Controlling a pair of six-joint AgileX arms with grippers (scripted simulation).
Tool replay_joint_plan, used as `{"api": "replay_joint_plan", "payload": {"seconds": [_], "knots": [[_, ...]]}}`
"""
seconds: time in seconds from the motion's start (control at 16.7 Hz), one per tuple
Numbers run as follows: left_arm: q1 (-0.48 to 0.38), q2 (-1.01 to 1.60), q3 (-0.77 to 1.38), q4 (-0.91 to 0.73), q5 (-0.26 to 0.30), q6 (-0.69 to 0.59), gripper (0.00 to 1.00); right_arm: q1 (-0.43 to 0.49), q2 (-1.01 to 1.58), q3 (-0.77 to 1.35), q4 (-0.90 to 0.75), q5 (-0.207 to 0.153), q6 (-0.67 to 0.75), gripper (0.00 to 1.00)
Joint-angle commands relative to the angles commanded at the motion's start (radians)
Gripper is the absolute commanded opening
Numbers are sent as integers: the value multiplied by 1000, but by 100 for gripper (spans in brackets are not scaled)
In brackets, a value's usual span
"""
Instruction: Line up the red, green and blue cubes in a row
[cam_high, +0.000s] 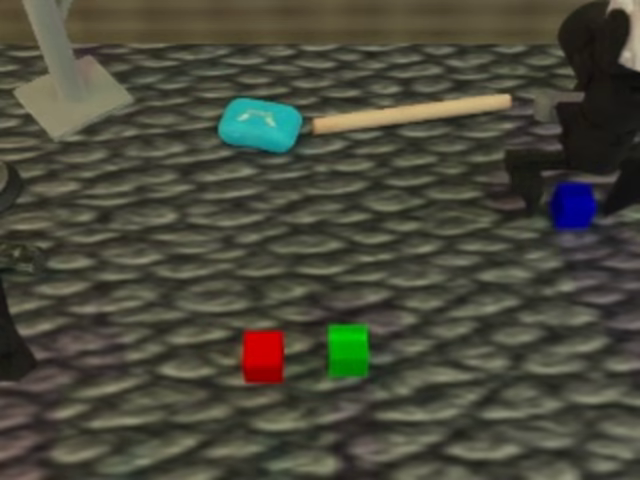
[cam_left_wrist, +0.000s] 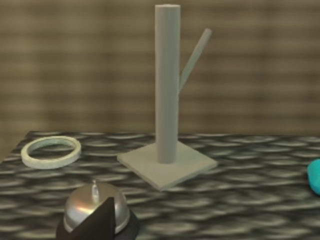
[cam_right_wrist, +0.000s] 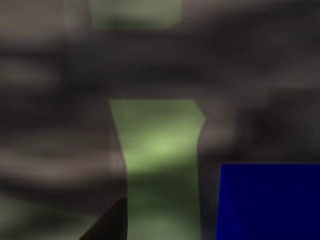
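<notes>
The right gripper (cam_high: 572, 190) is low over the table (cam_high: 420, 290) near its right edge, directly at the blue cube (cam_high: 573, 205). In the top view its dark fingers come down around the cube, one finger (cam_high: 524, 185) standing apart on the cube's left and the rest of the tool crowding the cube from above and the right. The pictures do not settle whether the fingers are pressing the cube or just bracketing it, so I cannot tell its grip. In the right wrist view the blue cube (cam_right_wrist: 270, 200) fills a corner very close to the camera, with one dark fingertip (cam_right_wrist: 107, 222) well apart from it.

The red cube (cam_high: 263, 356) and the green cube (cam_high: 348, 351) sit side by side toward the front edge of the table, near the middle, with a small gap between them, red to the left of green. The blue cube is well apart from both.

A turquoise block (cam_high: 260, 125) and a separate wooden stick lie toward the back edge. A grey stand (cam_high: 70, 85) occupies the back left corner; the left wrist view also shows a pale ring (cam_left_wrist: 51, 152) and a silver bell (cam_left_wrist: 97, 210) nearby.

The left arm (cam_high: 12, 340) is parked at the table's left edge; I cannot tell its fingers' state.
</notes>
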Motion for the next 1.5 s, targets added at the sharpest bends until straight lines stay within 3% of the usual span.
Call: {"api": "replay_joint_plan", "payload": {"seconds": [0.54,1.14,1.5], "knots": [[0,0,0,0,0,0,100,0,0,0,0,0,0,2],[0,0,0,0,0,0,100,-3,-16,6,-7,2,0,0],[0,0,0,0,0,0,100,3,-54,152,-201,1,-1,0]]}}
